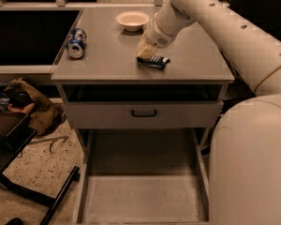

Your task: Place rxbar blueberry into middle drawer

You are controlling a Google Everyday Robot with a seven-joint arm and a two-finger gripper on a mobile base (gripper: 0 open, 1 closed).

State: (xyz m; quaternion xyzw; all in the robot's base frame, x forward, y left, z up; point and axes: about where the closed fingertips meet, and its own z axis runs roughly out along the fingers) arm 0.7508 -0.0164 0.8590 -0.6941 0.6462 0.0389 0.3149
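Note:
The rxbar blueberry point(154, 61), a small dark blue bar with white markings, lies flat on the grey cabinet top point(107, 55), right of centre. My gripper point(147, 51) points down and sits on the bar's left end, touching or just above it. The arm comes in from the upper right. The middle drawer point(143, 198) is pulled out low at the front, a wide shallow grey tray with a bare floor. Above it is a grey drawer front with a small black handle point(144, 112).
A blue soda can point(77, 42) lies on its side at the cabinet top's left edge. A white bowl point(132, 20) stands at the back. My large white body point(253, 163) fills the right side. A brown bag point(33, 108) and black chair legs point(47, 200) are on the floor at left.

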